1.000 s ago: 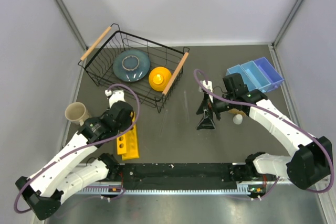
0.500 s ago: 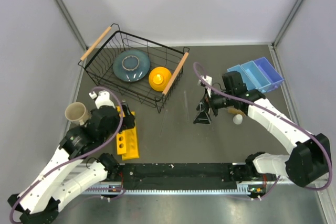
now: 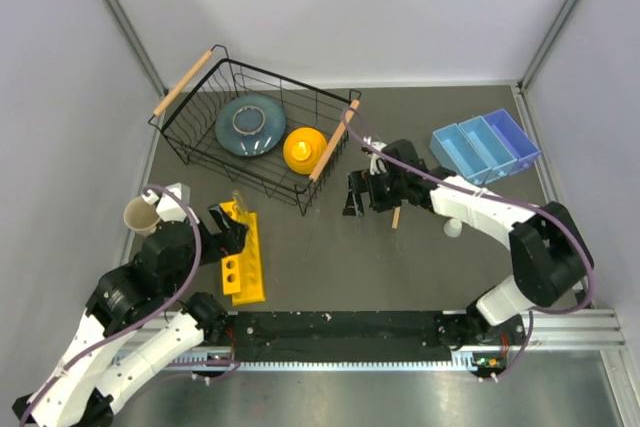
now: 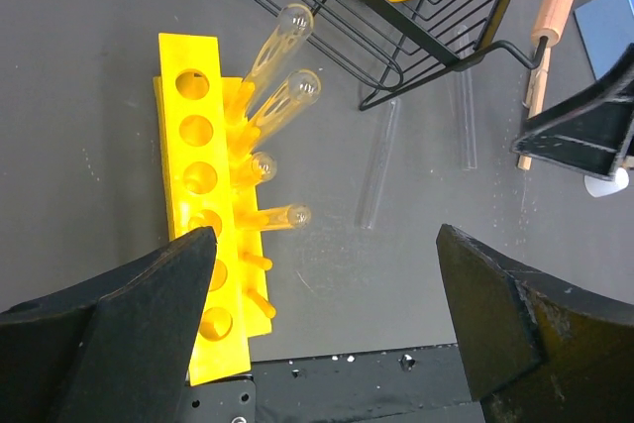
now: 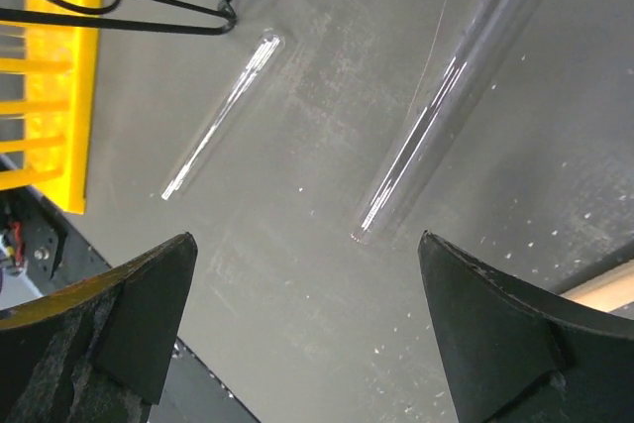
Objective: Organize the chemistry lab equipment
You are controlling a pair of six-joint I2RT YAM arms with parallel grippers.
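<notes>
Two slim clear glass tubes lie on the dark table, one under my right gripper, the other to its left. That gripper hovers open and empty beside the basket's corner. A yellow rack holds several tubes. My left gripper stands open and empty high above the rack, also seen from above. A pale wooden stick and a small white round piece lie under the right arm.
The black wire basket with wooden handles holds a blue-grey plate and a yellow dome. A blue compartment tray sits at the back right. A beige cup stands left of the rack.
My left gripper has opened and risen higher above the rack. My right gripper has swung left, from mid-table to the tube by the basket's corner.
</notes>
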